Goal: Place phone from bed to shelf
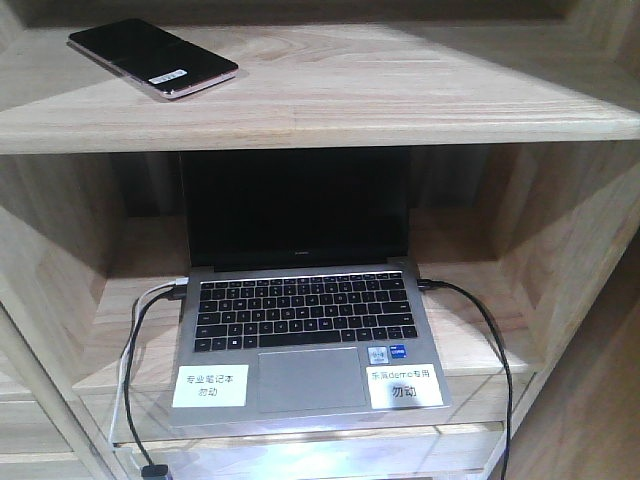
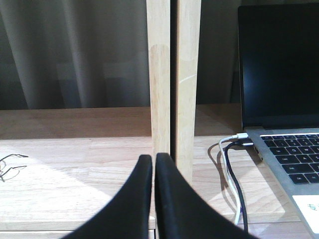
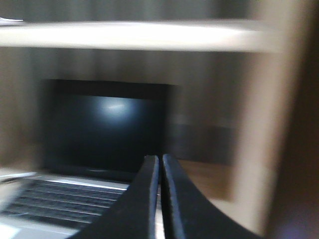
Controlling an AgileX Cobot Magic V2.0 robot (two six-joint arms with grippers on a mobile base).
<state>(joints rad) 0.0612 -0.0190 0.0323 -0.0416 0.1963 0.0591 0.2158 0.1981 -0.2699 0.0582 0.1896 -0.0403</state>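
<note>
Lying flat on the upper shelf (image 1: 380, 95), the phone (image 1: 152, 58) sits toward the board's left end in the front-facing view, its white barcode sticker (image 1: 169, 74) facing up near its pinkish edge. Below it, an open silver laptop (image 1: 300, 335) with a dark screen rests on the lower board, a black cable (image 1: 480, 320) plugged into its right side and black and white cables into its left; two white labels flank the trackpad.

From the left wrist camera, the left gripper (image 2: 154, 162) shows its black fingers pressed together with nothing between them, in front of two upright wooden posts (image 2: 173, 74). Spectacles (image 2: 11, 167) lie at far left.

From the blurred right wrist camera, the right gripper (image 3: 160, 162) likewise has its fingers closed and empty, facing the laptop screen.
</note>
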